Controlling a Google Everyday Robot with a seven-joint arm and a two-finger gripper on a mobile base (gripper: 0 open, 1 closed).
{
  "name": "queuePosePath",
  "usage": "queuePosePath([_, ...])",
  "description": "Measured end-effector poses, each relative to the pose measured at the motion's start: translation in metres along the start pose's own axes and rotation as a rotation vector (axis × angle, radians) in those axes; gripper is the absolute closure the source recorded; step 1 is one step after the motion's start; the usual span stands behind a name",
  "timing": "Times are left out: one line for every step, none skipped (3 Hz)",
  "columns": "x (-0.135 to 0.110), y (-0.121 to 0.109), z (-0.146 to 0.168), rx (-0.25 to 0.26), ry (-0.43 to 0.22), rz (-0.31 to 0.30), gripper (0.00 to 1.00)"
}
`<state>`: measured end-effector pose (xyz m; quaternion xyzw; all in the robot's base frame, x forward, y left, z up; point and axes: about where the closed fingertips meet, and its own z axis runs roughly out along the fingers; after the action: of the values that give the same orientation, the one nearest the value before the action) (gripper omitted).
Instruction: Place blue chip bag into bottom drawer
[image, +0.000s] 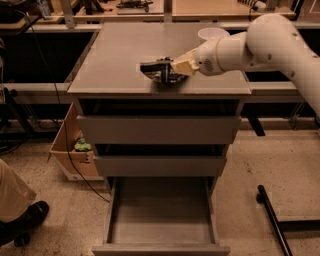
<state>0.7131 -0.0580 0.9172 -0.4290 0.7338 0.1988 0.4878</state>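
Observation:
The blue chip bag is a small dark crinkly bag above the front middle of the grey cabinet top. My gripper reaches in from the right and is shut on the bag, holding it a little above the top surface, near the front edge. The bottom drawer is pulled out below, directly under the gripper, and its tray shows nothing in it. The two drawers higher up are shut.
A white bowl stands at the back right of the cabinet top, behind my arm. A cardboard box sits on the floor at the left. A person's leg and shoe are at lower left. A black base leg lies at lower right.

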Motion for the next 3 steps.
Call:
queuePosePath([0.023, 0.016, -0.079, -0.065, -0.066, 0.069, 1.00])
queuePosePath([0.022, 0.016, -0.079, -0.067, -0.066, 0.069, 1.00])
queuePosePath([0.032, 0.040, -0.058, -0.110, -0.003, -0.010, 1.00])
